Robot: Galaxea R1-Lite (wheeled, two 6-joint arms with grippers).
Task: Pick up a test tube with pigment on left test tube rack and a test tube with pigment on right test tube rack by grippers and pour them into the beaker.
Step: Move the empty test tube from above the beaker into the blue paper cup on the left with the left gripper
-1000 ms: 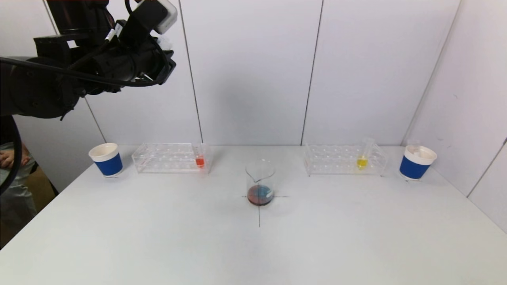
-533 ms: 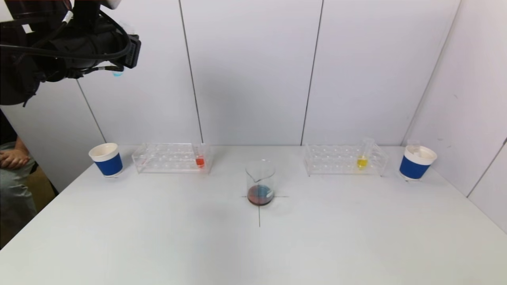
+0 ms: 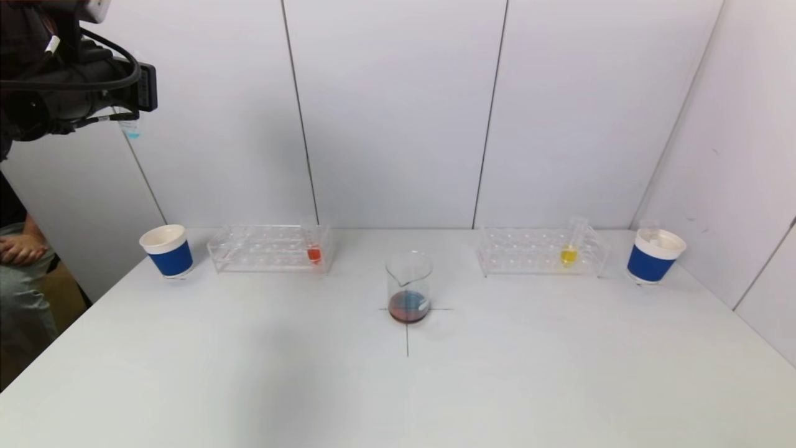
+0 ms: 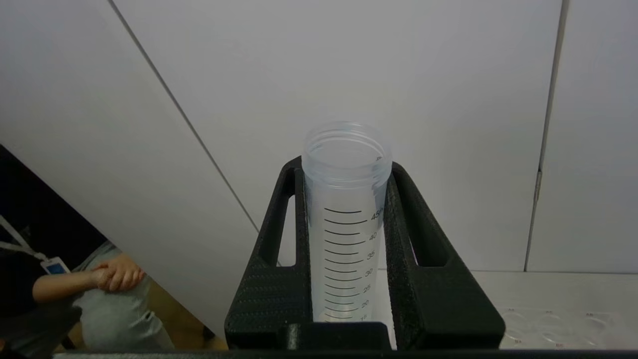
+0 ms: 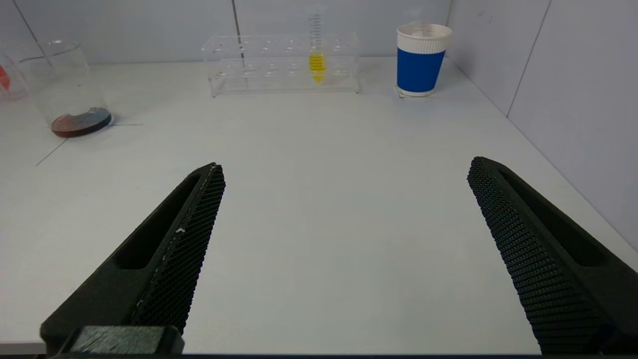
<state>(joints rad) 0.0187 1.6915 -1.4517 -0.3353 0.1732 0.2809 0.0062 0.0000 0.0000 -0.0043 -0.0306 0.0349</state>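
Note:
My left gripper (image 4: pixel 345 172) is shut on a clear graduated test tube (image 4: pixel 344 239) that looks empty, mouth open. In the head view that gripper (image 3: pixel 138 93) is high at the far left, and the tube's tip (image 3: pixel 130 128) shows a bluish trace. The glass beaker (image 3: pixel 408 287) stands at the table's centre with dark red and blue liquid. A red-filled tube (image 3: pixel 314 252) sits in the left rack (image 3: pixel 261 249), a yellow-filled tube (image 3: pixel 568 252) in the right rack (image 3: pixel 535 252). My right gripper (image 5: pixel 346 167) is open and empty, well above the near right table.
A blue-and-white paper cup (image 3: pixel 168 251) stands left of the left rack, another cup (image 3: pixel 654 255) right of the right rack. A seated person (image 3: pixel 18 249) is beyond the table's left edge. White wall panels close the back and right.
My left arm has swung left and away from the table's middle, carrying the tube. The rest of the scene is unchanged.

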